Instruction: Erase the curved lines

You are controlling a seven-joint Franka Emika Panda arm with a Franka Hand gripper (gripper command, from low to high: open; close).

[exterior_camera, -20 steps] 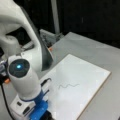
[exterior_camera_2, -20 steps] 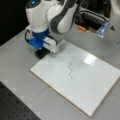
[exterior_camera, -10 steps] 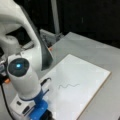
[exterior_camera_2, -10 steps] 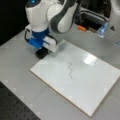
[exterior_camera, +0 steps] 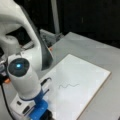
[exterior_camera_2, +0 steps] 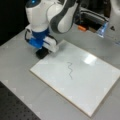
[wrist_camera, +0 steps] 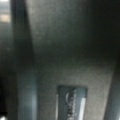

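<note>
Curve lines: intact on white board; gripper, jaws closed, unmoved at board's corner holding black eraser block, erasing not begun.

**Arm at board's corner, line mid-board**

A white board lies flat on the table. The curve lines sit near the board's middle in both front views. The gripper stands at the board's far left corner in a front view, well apart from the squiggle, beneath the arm.
</note>
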